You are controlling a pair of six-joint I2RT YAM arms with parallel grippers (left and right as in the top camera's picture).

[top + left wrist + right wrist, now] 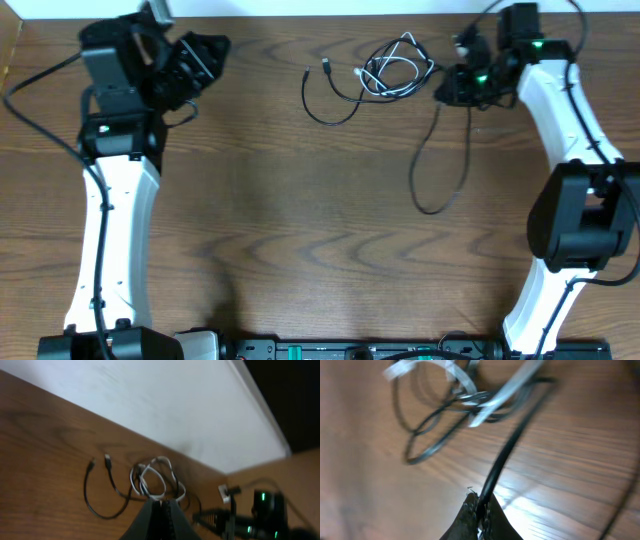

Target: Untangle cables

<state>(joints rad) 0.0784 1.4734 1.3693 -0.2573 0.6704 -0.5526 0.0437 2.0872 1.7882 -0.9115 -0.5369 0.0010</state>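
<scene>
The cables lie tangled at the back of the table. The white cable (395,72) is coiled in loops (162,460) over the black cable (327,122), whose plug ends curve out to the left (85,497). A long black tail runs forward on the right. My right gripper (441,95) sits just right of the tangle, shut on the black cable (507,452). In the right wrist view (480,506) the cord runs up from between the jaws to the white loops (507,390). My left gripper (222,45) is shut and holds nothing, well left of the tangle (162,504).
A white wall (165,405) borders the table's back edge right behind the cables. The right arm's thick black cable (575,20) arcs over its wrist. The left arm's own cable (30,85) hangs at far left. Bare wood (300,250) fills the middle and front.
</scene>
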